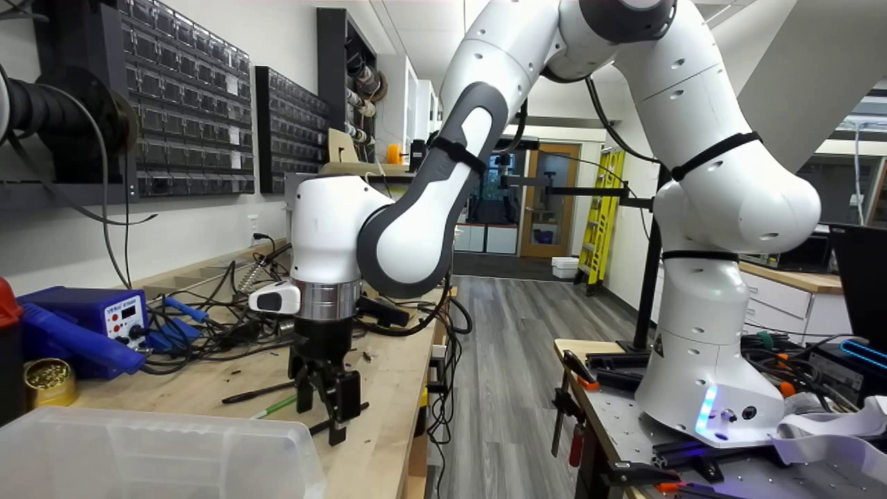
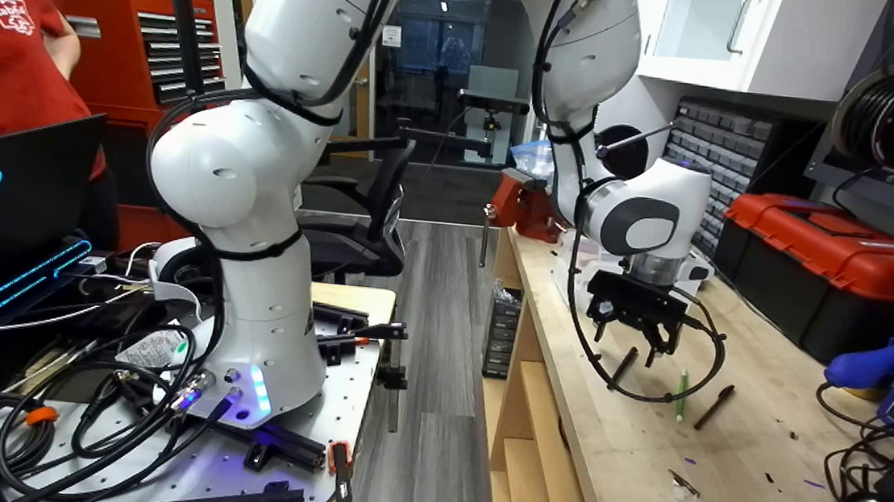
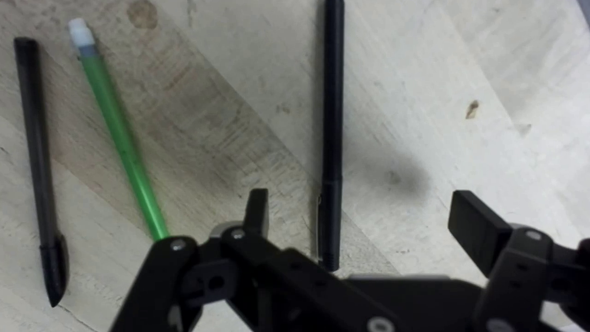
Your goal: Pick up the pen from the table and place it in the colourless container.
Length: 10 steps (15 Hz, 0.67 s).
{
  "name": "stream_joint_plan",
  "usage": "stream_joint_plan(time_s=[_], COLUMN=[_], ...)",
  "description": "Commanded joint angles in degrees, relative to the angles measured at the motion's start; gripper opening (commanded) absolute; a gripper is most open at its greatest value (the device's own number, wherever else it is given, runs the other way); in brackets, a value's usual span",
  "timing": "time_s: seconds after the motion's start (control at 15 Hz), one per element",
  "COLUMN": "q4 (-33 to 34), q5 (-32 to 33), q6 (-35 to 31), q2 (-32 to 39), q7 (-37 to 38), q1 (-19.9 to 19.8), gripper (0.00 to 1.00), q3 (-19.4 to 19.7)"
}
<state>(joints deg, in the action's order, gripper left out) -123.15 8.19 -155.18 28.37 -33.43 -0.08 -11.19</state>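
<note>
Plastic and frosted, the colourless container (image 1: 156, 454) is seen near the gripper (image 1: 322, 416) in an exterior view. On the wooden table (image 2: 631, 453), in an exterior view, a green pen (image 2: 683, 382) is seen between the black pen (image 2: 625, 365) and a second dark pen (image 2: 715, 406). In the wrist view, the black pen is bracketed by widely spread fingers (image 3: 256, 211), apart from both.

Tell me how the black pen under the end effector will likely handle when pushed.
The black pen looks stiff, lying straight, and probably light, being so slim. Its round-looking body may roll if nudged, though what seems a clip could stop it.
</note>
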Motion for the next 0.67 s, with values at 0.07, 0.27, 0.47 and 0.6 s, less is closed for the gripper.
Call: stream_joint_plan(time_s=[0.07, 0.27, 0.47, 0.6], q4=[-0.9, -0.7, -0.6, -0.3], q5=[-0.9, -0.8, -0.9, -0.8], q6=[-2.5, -2.9, -2.9, -2.5], q2=[0.5, 1.1, 1.1, 1.0], q7=[-2.1, -2.2, -2.0, -1.9], q1=[-2.4, -2.7, -2.7, -2.7], gripper=[0.94, 0.67, 0.47, 0.34], q3=[-1.9, -2.2, -2.2, -2.2])
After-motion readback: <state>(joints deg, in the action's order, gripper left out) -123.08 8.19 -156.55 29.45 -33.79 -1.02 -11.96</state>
